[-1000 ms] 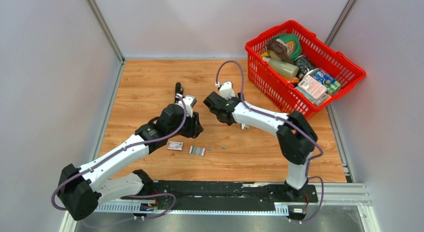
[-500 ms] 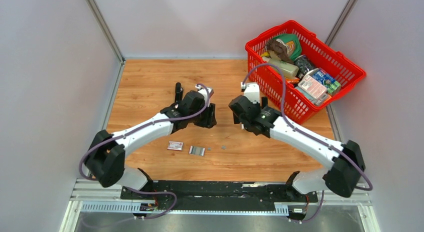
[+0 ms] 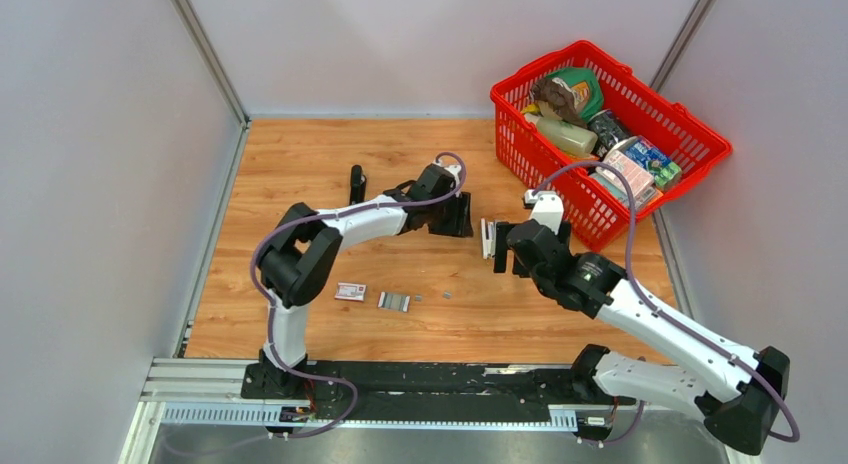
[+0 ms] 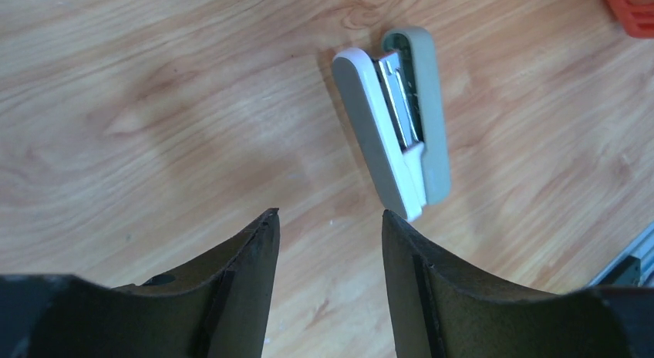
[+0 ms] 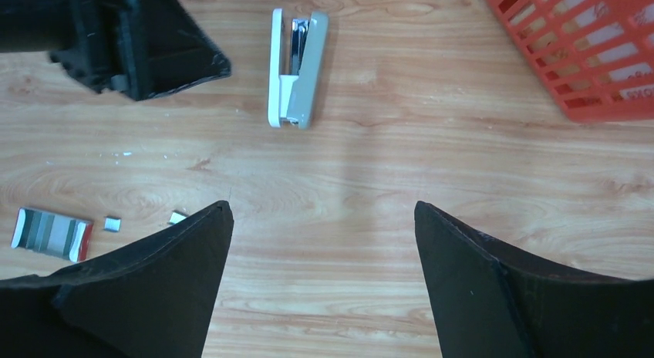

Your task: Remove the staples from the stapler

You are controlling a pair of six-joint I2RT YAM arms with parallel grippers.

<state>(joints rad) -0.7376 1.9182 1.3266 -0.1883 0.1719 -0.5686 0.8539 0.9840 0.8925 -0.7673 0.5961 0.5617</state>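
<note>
Seemingly most of the job is done. A strip of staples (image 3: 394, 301) lies on the tabletop (image 3: 300, 154) in the lower middle of the top view. Two loose bits sit just to its right and a small box (image 3: 350, 291) just to its left. A black object lies toward the upper left of the wood, right beside the left arm. Whether the stapler is empty cannot be told, so that check may be what is left.

The left gripper (image 4: 328, 215) is spread with nothing between its jaws. The right gripper (image 5: 324, 207) is spread wider and is also empty. Both hover near the grey stapler.

Only the top view shows the whole red basket (image 3: 545, 169). The wrist views show the grey stapler lying on its side with a metal channel exposed, which from above is just a pale sliver. The right wrist view also shows the strip's ribbing at lower left, while the left wrist view shows no staples.
</note>
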